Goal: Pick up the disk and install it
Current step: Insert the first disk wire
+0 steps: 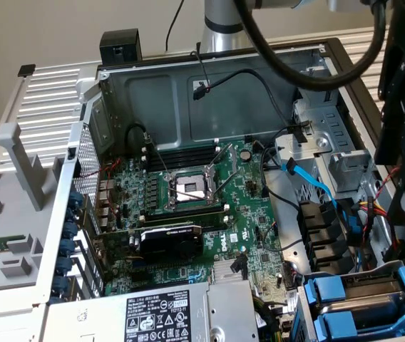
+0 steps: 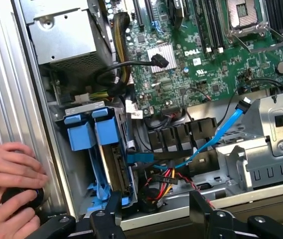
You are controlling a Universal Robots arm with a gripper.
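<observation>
Tool spread wide and empty above the drive-cage corner of an open computer case.

The tool (image 2: pixel 156 213) has its two black fingers (image 2: pixel 112 211) fully apart, grasping and touching nothing, and hangs near the drive cage (image 2: pixel 74 179). The disk (image 2: pixel 106 132), in its blue carrier, sits slotted in that cage just beside a second blue carrier (image 2: pixel 79 137), so there are two carriers, at the near corner of the case on the exterior view's right. One blue data cable (image 2: pixel 216 137) runs across the bay next to the cage. In the wrist view, a person's two hands (image 2: pixel 9 172) rest on the ribbed metal panel (image 2: pixel 12 89) outside the case, around one round black object (image 2: pixel 26 196). The exterior view takes in one processor socket (image 1: pixel 190 187), one black graphics card (image 1: pixel 170 239) and one labelled power supply (image 1: pixel 160 313) at the near edge.
</observation>
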